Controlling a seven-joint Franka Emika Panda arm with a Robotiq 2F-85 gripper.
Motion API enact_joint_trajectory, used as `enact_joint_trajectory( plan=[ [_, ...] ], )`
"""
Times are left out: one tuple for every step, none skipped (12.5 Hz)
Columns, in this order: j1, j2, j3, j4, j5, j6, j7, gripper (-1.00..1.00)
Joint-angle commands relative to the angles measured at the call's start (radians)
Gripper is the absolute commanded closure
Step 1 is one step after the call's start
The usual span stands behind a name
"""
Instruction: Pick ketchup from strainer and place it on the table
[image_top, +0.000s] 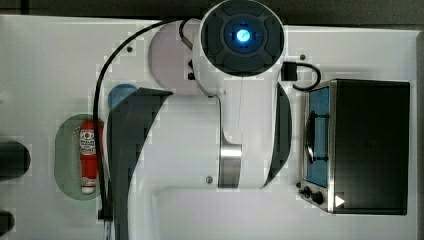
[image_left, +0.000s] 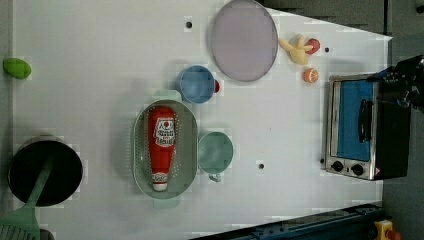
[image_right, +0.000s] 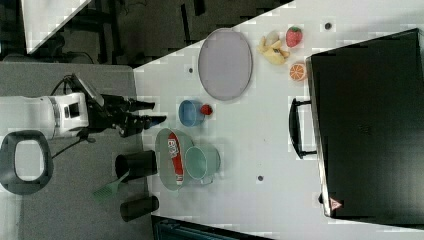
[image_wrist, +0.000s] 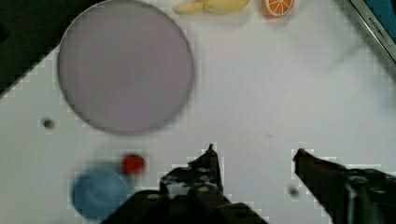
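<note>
The ketchup (image_left: 161, 142), a red squeeze bottle with a white label and cap, lies lengthwise inside the pale green oval strainer (image_left: 140, 150) on the white table (image_left: 100, 75). It is also seen in the top view, ketchup (image_top: 88, 155) in strainer (image_top: 65, 150), and in the right view, ketchup (image_right: 175, 155) in strainer (image_right: 162, 160). My gripper (image_right: 154, 112) hangs well above the table, up and to the right view's left of the strainer, apart from the bottle. In the wrist view the gripper (image_wrist: 254, 151) is open with nothing between its black fingers.
A round green bowl (image_left: 215, 152) sits beside the strainer, a blue bowl (image_left: 196, 84) and a small red cherry tomato (image_left: 216, 86) nearby. A grey-lilac plate (image_left: 244, 40), banana (image_left: 296, 49), orange half (image_left: 310, 75), toaster oven (image_left: 357, 125) and black pot (image_left: 45, 172) ring the table.
</note>
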Motion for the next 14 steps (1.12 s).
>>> enact_joint_trajectory(
  plan=[
    [-0.101,-0.282,0.062,-0.111,0.022,-0.178,0.079,-0.59],
    [-0.098,-0.281,0.068,-0.111,0.023,-0.178,0.079,-0.81],
    [-0.093,-0.277,0.081,-0.111,0.025,-0.178,0.079,-1.0],
    [-0.085,-0.272,0.1,-0.111,0.025,-0.177,0.079,-1.0],
    [-0.076,-0.266,0.125,-0.111,0.025,-0.174,0.079,-1.0],
    [-0.067,-0.258,0.155,-0.111,0.025,-0.16,0.079,-1.0],
    [-0.056,-0.249,0.19,-0.111,0.025,-0.136,0.079,-1.0],
    [-0.047,-0.239,0.229,-0.111,0.024,-0.105,0.079,-1.0],
    [-0.041,-0.227,0.27,-0.111,0.024,-0.072,0.08,-1.0],
    [-0.036,-0.214,0.311,-0.111,0.024,-0.039,0.081,-1.0],
    [-0.032,-0.197,0.354,-0.112,0.024,-0.008,0.081,-1.0],
    [-0.029,-0.179,0.399,-0.112,0.024,0.018,0.081,-1.0],
    [-0.024,-0.158,0.445,-0.113,0.024,0.039,0.081,-1.0],
    [-0.019,-0.133,0.491,-0.113,0.024,0.058,0.081,-1.0]
  ],
)
